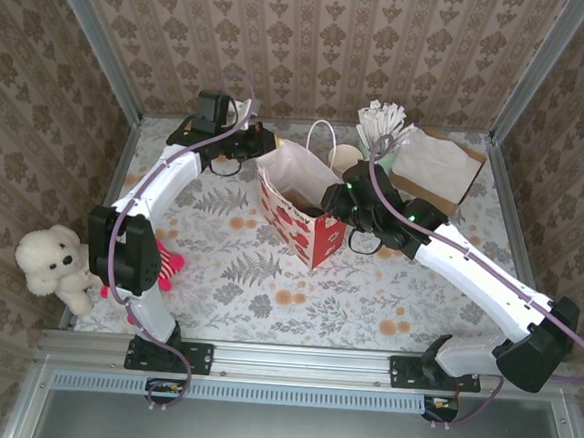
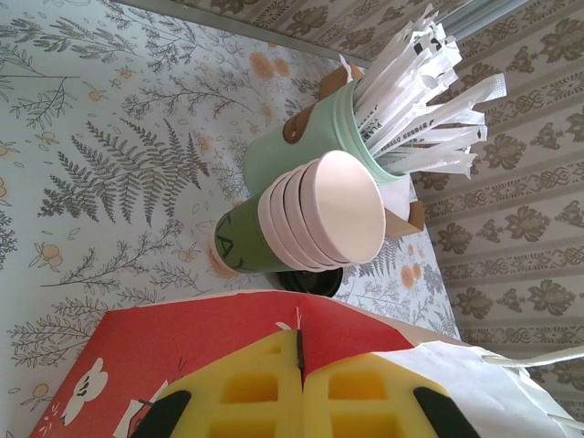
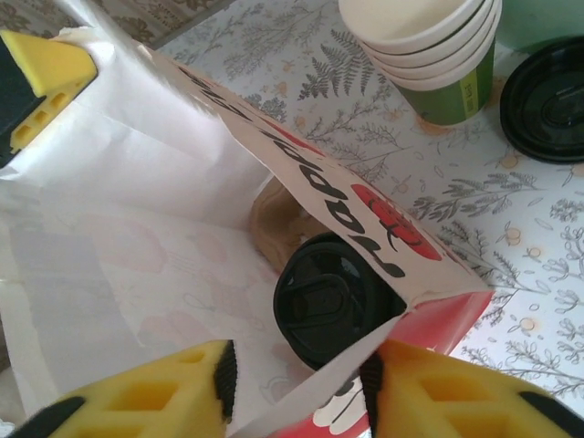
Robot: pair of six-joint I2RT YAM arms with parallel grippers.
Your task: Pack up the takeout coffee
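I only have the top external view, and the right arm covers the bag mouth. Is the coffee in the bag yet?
Observer: Yes. On the right wrist view the takeout coffee sits inside the paper bag, black lid up.
Operator: Has the right gripper let go?
Observer: The right gripper is open and clear of the coffee, with the bag's near rim between its fingers.
Operator: And the left?
Observer: On the left wrist view the left gripper is shut on the bag's rim.

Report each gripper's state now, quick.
Left gripper: closed, pinching the rim of the paper bag.
Right gripper: open, holding nothing, above the takeout coffee inside the bag.
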